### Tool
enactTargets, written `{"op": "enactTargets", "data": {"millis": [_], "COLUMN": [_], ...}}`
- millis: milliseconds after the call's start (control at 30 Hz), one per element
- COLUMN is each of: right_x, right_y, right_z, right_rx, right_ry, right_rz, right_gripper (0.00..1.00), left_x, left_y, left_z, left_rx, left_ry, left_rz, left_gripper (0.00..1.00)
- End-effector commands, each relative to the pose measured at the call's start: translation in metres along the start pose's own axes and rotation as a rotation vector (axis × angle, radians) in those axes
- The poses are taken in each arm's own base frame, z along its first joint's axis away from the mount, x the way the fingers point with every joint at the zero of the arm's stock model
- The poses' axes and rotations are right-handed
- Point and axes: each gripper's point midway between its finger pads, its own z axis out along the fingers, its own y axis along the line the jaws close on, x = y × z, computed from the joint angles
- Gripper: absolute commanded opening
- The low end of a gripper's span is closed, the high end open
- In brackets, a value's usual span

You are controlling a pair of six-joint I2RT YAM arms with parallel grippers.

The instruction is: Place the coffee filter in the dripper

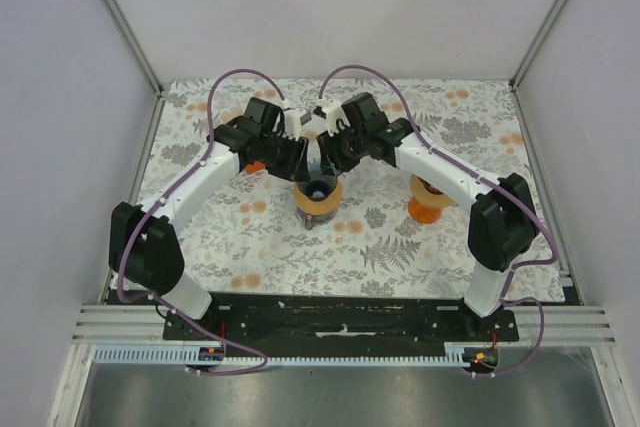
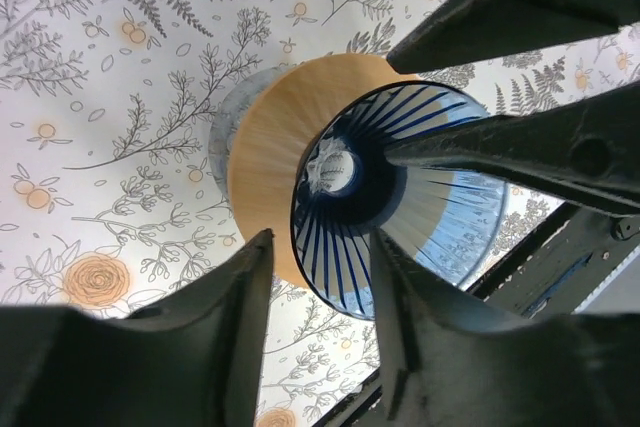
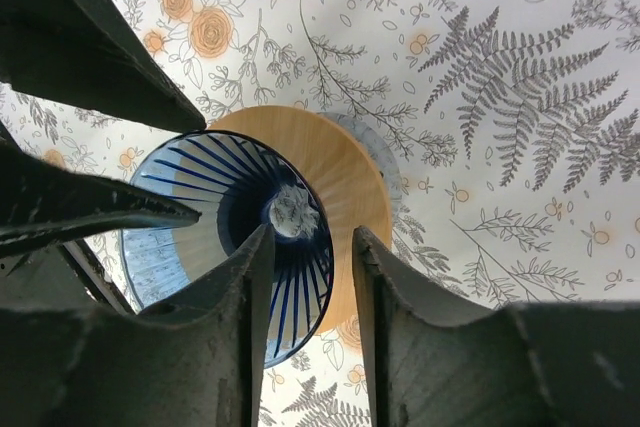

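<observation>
The dripper (image 1: 318, 195) is a blue-ribbed glass cone with a round wooden collar, standing at the table's middle. It fills the left wrist view (image 2: 345, 247) and the right wrist view (image 3: 300, 277). A pale cream paper surface, apparently the coffee filter (image 2: 450, 212), lies at the cone's bottom and also shows in the right wrist view (image 3: 195, 247). My left gripper (image 2: 322, 247) and right gripper (image 3: 313, 237) both hang open just above the cone with nothing between their fingers. In the top view, left (image 1: 300, 162) and right (image 1: 336, 159) meet over the dripper and hide only part of its inside.
An orange and cream object (image 1: 432, 199) stands on the floral cloth right of the dripper, under the right arm. A small orange thing (image 1: 255, 165) lies under the left arm. Grey walls enclose the table on three sides.
</observation>
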Motion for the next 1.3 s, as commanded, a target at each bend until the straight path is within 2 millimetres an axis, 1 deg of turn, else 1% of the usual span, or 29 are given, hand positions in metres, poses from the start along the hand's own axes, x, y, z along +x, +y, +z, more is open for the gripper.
{"op": "enactTargets", "data": {"millis": [0, 67, 100, 167, 233, 267, 333, 367, 433, 500, 533, 567, 600, 633, 700, 733, 800, 833, 933, 1000, 1067, 1100, 1200, 1233, 1267], "right_x": [-0.034, -0.041, -0.044, -0.049, -0.055, -0.057, -0.06, -0.061, -0.062, -0.061, -0.06, -0.057, -0.055, -0.052, -0.049, -0.047, -0.045, -0.045, -0.044, -0.044, -0.043, -0.042, -0.042, -0.041, -0.042], "right_y": [0.009, 0.011, 0.011, 0.012, 0.012, 0.01, 0.007, 0.006, 0.002, 0.001, 0.0, -0.001, -0.002, -0.003, -0.005, -0.005, -0.005, -0.005, -0.005, -0.005, -0.005, -0.004, -0.007, -0.005, -0.005], "right_z": [-0.021, -0.027, -0.029, -0.035, -0.044, -0.048, -0.058, -0.062, -0.07, -0.076, -0.076, -0.077, -0.077, -0.076, -0.075, -0.075, -0.075, -0.075, -0.074, -0.074, -0.075, -0.075, -0.076, -0.076, -0.077], "right_rx": [-0.006, -0.007, -0.006, -0.004, 0.002, 0.01, 0.027, 0.035, 0.059, 0.072, 0.077, 0.081, 0.084, 0.085, 0.091, 0.091, 0.09, 0.092, 0.091, 0.088, 0.088, 0.088, 0.097, 0.095, 0.094], "right_ry": [-0.082, -0.099, -0.106, -0.121, -0.14, -0.148, -0.165, -0.175, -0.187, -0.194, -0.195, -0.191, -0.188, -0.181, -0.173, -0.168, -0.165, -0.164, -0.162, -0.159, -0.16, -0.156, -0.157, -0.155, -0.158], "right_rz": [-0.049, -0.054, -0.055, -0.057, -0.058, -0.056, -0.055, -0.056, -0.057, -0.059, -0.058, -0.057, -0.057, -0.054, -0.053, -0.053, -0.054, -0.053, -0.055, -0.056, -0.055, -0.055, -0.053, -0.054, -0.054], "right_gripper": [0.46, 0.51, 0.53, 0.56, 0.58, 0.58, 0.6, 0.6, 0.61, 0.62, 0.62, 0.62, 0.63, 0.63, 0.63, 0.63, 0.63, 0.63, 0.63, 0.64, 0.63, 0.63, 0.64, 0.64, 0.64], "left_x": [-0.033, -0.044, -0.046, -0.059, -0.07, -0.078, -0.093, -0.1, -0.11, -0.115, -0.113, -0.112, -0.108, -0.105, -0.096, -0.092, -0.087, -0.083, -0.077, -0.069, -0.063, -0.058, -0.054, -0.056, -0.057], "left_y": [-0.007, -0.012, -0.011, -0.012, -0.007, -0.001, 0.022, 0.036, 0.073, 0.116, 0.138, 0.155, 0.176, 0.192, 0.213, 0.22, 0.227, 0.229, 0.234, 0.242, 0.246, 0.247, 0.24, 0.236, 0.231], "left_z": [-0.027, -0.037, -0.041, -0.053, -0.067, -0.074, -0.091, -0.101, -0.117, -0.13, -0.135, -0.136, -0.136, -0.135, -0.121, -0.112, -0.096, -0.086, -0.066, -0.055, -0.049, -0.046, -0.044, -0.046, -0.048], "left_rx": [-0.014, -0.015, -0.017, -0.024, -0.049, -0.075, -0.156, -0.208, -0.318, -0.43, -0.482, -0.516, -0.551, -0.579, -0.6, -0.601, -0.581, -0.564, -0.528, -0.537, -0.545, -0.543, -0.511, -0.495, -0.481], "left_ry": [-0.08, -0.11, -0.115, -0.153, -0.194, -0.221, -0.293, -0.336, -0.407, -0.469, -0.488, -0.504, -0.51, -0.508, -0.466, -0.439, -0.395, -0.366, -0.321, -0.281, -0.252, -0.237, -0.227, -0.236, -0.246], "left_rz": [0.087, 0.101, 0.098, 0.107, 0.101, 0.097, 0.061, 0.04, -0.044, -0.144, -0.196, -0.237, -0.281, -0.311, -0.349, -0.363, -0.376, -0.383, -0.398, -0.41, -0.407, -0.406, -0.4, -0.391, -0.383], "left_gripper": [0.53, 0.57, 0.58, 0.6, 0.6, 0.6, 0.63, 0.65, 0.68, 0.71, 0.73, 0.76, 0.79, 0.8, 0.82, 0.82, 0.82, 0.82, 0.82, 0.79, 0.75, 0.68, 0.34, 0.23, 0.15]}}
